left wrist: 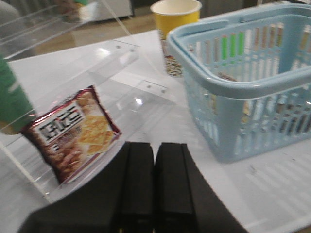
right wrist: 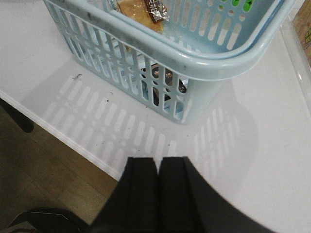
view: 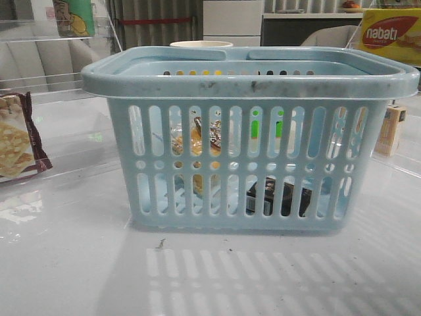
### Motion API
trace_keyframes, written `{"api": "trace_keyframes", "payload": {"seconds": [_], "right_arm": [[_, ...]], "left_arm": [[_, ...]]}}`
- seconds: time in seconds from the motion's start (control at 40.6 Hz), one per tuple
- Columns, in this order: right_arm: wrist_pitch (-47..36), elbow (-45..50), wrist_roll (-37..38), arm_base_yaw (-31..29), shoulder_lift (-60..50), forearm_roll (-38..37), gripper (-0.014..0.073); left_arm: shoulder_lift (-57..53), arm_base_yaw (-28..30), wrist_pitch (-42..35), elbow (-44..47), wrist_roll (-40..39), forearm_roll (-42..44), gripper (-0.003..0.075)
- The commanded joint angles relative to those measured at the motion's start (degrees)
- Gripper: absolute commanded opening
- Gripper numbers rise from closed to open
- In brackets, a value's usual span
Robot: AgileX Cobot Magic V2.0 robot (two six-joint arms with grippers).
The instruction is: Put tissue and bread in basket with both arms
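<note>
The light-blue basket [view: 250, 78] stands in the middle of the table. Through its slots I see the wrapped golden bread [view: 197, 141] on the left inside and the black tissue pack [view: 279, 199] low on the right inside. The basket also shows in the left wrist view [left wrist: 233, 82] and the right wrist view [right wrist: 194, 58], where the bread [right wrist: 138, 9] and the dark tissue pack [right wrist: 163, 87] lie inside. My left gripper [left wrist: 155, 148] is shut and empty, away from the basket. My right gripper [right wrist: 158, 162] is shut and empty, over the table's front edge.
A maroon-edged cracker packet [view: 14, 138] lies on a clear acrylic shelf at the left, also seen in the left wrist view [left wrist: 73, 131]. A yellow paper cup [left wrist: 176, 34] stands behind the basket. A yellow nabati box [view: 389, 34] sits back right, a small carton [view: 389, 130] below it.
</note>
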Motion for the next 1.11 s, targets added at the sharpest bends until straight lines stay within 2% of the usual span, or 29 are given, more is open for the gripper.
{"api": "trace_keyframes", "payload": {"seconds": [0.0,0.148,0.345,0.641,1.084], "right_arm": [[-3.7,-1.6,-0.3,-0.1,0.1,0.4,0.0057],[-3.7,-1.6,-0.3,-0.1,0.1,0.4,0.0057],[-3.7,-1.6,-0.3,-0.1,0.1,0.4,0.0057],[-3.7,-1.6,-0.3,-0.1,0.1,0.4,0.0057],[-3.7,-1.6,-0.3,-0.1,0.1,0.4,0.0057]], "left_arm": [[-3.9,5.0,-8.6,3.6,-0.4,-0.7,0.0091],[-8.6,8.1,-14.9,11.1,-1.1,-0.5,0.0091],[-11.6,8.1,-22.3,17.7,-13.6,8.9,0.0091],[-11.6,8.0,-38.4,27.6,-13.6,9.3,0.0091],[-11.6,8.0,-40.6,27.4,-13.6,9.3,0.009]]}}
